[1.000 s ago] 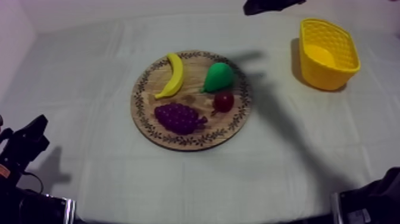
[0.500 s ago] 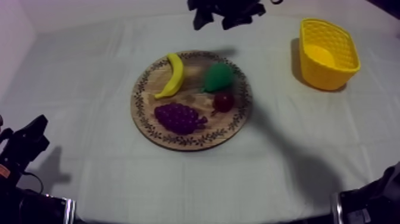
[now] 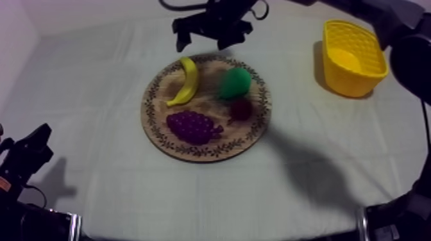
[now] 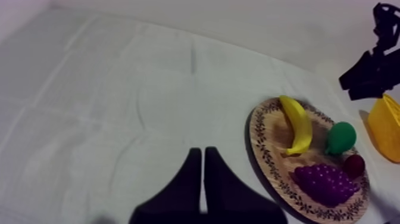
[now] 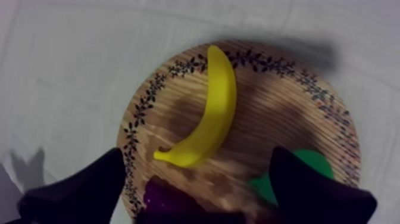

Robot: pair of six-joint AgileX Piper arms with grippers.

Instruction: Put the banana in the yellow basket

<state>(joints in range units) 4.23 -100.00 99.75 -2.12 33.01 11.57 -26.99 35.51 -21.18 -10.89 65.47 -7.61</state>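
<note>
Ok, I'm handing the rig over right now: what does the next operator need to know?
Left gripper: shut on nothing, parked low at the table's near left.
Right gripper: open, hovering over the far edge of the wooden board, lined up on the banana and not touching it.
The banana lies on the board's side away from the yellow basket, which stands at the far right. The pear, grapes and small red fruit share the board.
Done: nothing picked yet.
Left: descend, grasp the banana, carry it to the basket, release.

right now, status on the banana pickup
Right gripper open, hovering by banana. Left gripper shut, parked. Banana lies on board, untouched. Nothing in the way.
</note>
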